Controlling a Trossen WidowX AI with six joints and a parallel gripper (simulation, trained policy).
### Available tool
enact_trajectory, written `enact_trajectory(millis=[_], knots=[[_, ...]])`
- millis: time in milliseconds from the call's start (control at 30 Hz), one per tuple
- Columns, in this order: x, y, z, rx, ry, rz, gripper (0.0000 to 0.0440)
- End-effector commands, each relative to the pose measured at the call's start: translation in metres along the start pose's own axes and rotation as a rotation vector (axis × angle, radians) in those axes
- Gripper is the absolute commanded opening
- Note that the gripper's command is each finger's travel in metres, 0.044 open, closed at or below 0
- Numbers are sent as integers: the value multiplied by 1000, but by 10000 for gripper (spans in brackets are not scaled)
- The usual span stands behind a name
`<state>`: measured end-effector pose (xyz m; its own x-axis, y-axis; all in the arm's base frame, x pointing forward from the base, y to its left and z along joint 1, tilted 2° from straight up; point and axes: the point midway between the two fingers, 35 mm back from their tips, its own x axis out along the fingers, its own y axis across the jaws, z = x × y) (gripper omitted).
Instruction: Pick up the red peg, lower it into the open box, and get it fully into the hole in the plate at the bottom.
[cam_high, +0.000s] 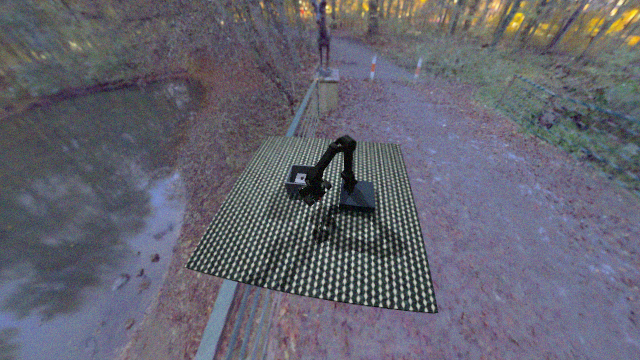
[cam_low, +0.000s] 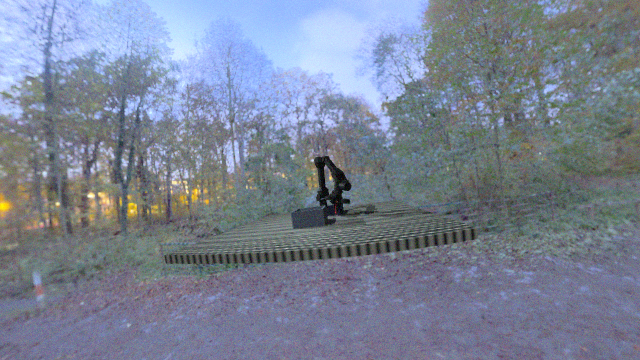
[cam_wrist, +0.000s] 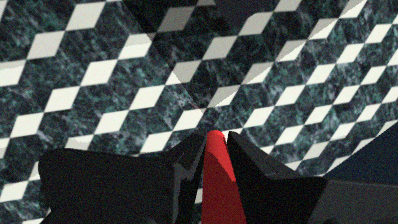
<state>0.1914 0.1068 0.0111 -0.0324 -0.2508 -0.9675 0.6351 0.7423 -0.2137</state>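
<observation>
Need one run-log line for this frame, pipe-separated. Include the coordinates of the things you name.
end effector (cam_low: 336, 206) (cam_wrist: 216, 136): shut on red peg (cam_low: 335, 210) (cam_wrist: 220, 180) | peg: outside open box (cam_high: 295, 192) (cam_low: 308, 218) | plate (cam_high: 299, 177): in box, peg not inserted | next: likely lift
</observation>
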Motion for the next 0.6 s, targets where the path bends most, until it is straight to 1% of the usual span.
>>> enact_trajectory(millis=[0, 400, 567], knots=[[-15, -1, 12, 4, -35, 6, 0], [-64, -5, 54, 79, -117, 37, 0], [-75, -10, 75, 141, -139, 40, 0]])
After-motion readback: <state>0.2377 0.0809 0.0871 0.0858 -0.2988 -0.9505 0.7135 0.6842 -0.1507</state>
